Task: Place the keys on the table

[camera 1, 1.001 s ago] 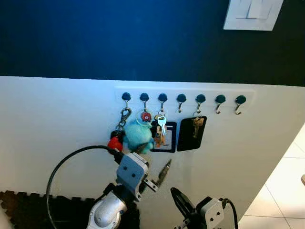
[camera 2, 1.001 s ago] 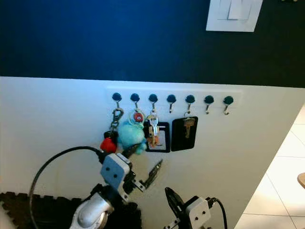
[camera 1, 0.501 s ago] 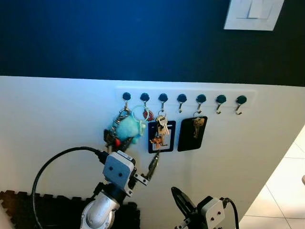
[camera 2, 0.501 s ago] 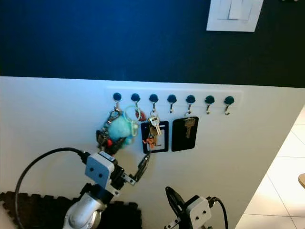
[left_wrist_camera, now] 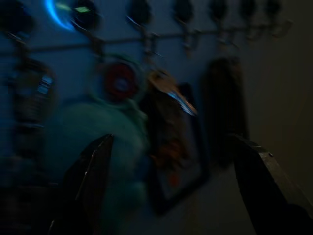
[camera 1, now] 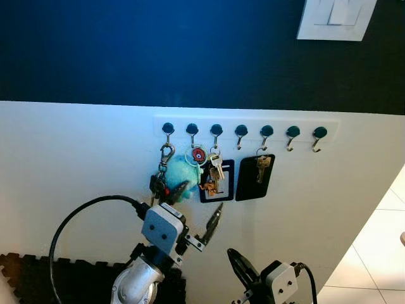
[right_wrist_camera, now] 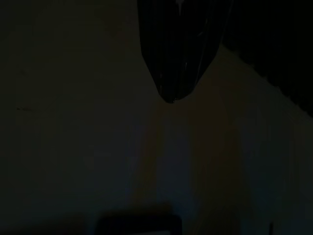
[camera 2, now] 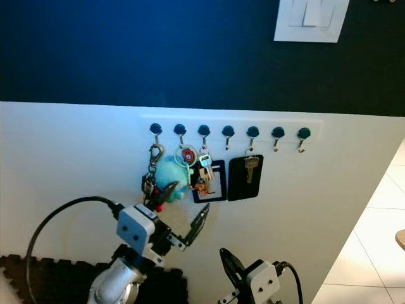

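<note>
A white hook rail (camera 1: 304, 120) on the wall holds several bunches. A blue plush keychain (camera 1: 181, 175) with a red round tag (camera 1: 199, 154) hangs near the rail's left end. Silver and orange keys (camera 1: 215, 170) hang just right of it. My left gripper (camera 1: 199, 197) is raised in front of them and open, one finger against the plush's lower edge, the other below the keys. In the left wrist view the plush (left_wrist_camera: 105, 134) and keys (left_wrist_camera: 171, 98) lie just beyond the spread fingers (left_wrist_camera: 93, 171). My right gripper (camera 1: 242, 271) hangs low, idle.
A black card holder with a key (camera 1: 255, 177) hangs further right; the hooks beyond it are bare. A white light switch (camera 1: 335, 19) sits on the dark blue upper wall. A black foam mat (camera 1: 31, 278) lies at the lower left and pale tile floor (camera 1: 380, 253) at the right.
Half a second ago the plush was swung up to the left with my left gripper lower left. The plush now hangs straight and the gripper is back to the right, closer to it.
</note>
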{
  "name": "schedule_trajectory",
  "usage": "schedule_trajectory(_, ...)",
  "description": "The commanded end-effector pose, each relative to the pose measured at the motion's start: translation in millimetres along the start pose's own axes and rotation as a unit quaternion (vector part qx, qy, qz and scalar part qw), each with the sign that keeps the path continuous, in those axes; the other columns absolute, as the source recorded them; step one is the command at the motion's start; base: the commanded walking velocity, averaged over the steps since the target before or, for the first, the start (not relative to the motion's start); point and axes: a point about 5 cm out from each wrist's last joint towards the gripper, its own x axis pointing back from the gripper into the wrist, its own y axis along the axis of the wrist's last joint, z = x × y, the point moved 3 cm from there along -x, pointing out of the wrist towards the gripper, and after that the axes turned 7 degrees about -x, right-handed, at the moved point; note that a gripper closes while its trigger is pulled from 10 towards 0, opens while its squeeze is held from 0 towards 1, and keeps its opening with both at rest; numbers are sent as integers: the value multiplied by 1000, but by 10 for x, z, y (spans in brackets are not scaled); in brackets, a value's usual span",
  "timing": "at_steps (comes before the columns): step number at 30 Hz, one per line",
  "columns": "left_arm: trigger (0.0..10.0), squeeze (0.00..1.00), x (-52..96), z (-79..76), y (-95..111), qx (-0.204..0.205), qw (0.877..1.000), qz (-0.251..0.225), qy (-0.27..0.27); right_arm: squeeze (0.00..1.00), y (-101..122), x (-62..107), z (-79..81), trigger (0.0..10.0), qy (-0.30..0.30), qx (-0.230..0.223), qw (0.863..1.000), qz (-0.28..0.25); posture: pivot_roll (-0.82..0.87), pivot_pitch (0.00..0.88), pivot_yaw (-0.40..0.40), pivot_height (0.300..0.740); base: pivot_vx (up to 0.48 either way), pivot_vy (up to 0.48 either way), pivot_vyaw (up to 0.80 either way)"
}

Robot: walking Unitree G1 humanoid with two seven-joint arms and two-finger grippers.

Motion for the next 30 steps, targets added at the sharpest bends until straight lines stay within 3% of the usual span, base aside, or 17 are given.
schedule_trajectory(1, 10000, 0, -1, 80, -38, -23, 999, 11, 30, 0, -19, 24, 14, 10000, 2, 0, 1000, 9, 60, 52, 12, 740, 0, 0, 0)
schedule_trajectory(6, 10000, 0, -2, 194, -7, -26, 997, 1, 67, 0, -19, 24, 7, 10000, 1, 1, 1000, 10, 60, 52, 11, 740, 0, 0, 0)
schedule_trajectory(11, 10000, 0, 2, 195, -21, -28, 997, 7, 68, 0, -21, 23, 3, 10000, 1, 1, 1000, 11, 60, 51, 10, 740, 0, 0, 0)
schedule_trajectory(15, 10000, 0, 4, 149, -51, -16, 998, 13, 61, 0, -21, 21, 4, 10000, 2, 1, 1000, 11, 59, 51, 10, 740, 0, 0, 0)
schedule_trajectory(19, 10000, 0, -10, 21, -3, 37, 999, -2, 32, 0, -21, 21, 3, 10000, 2, 1, 1000, 11, 59, 51, 10, 740, 0, 0, 0)
schedule_trajectory(25, 10000, 0, -20, -123, 15, 69, 998, -4, -12, 0, -22, 19, -2, 10000, 3, 1, 1000, 12, 58, 50, 9, 740, 0, 0, 0)
schedule_trajectory(27, 10000, 0, -21, -151, -1, 66, 998, 1, -20, 0, -23, 18, -2, 10000, 3, 1, 1000, 13, 57, 47, 10, 740, 0, 0, 0)
schedule_trajectory(29, 10000, 0, -24, -161, -95, 34, 999, 25, -20, 0, -24, 14, -1, 10000, 4, 1, 1000, 13, 55, 44, 11, 740, 0, 0, 0)
schedule_trajectory(30, 10000, 0, -27, -104, -187, -5, 999, 51, -1, 0, -21, 9, 2, 10000, 4, 1, 1000, 12, 53, 43, 13, 740, 0, 0, 0)
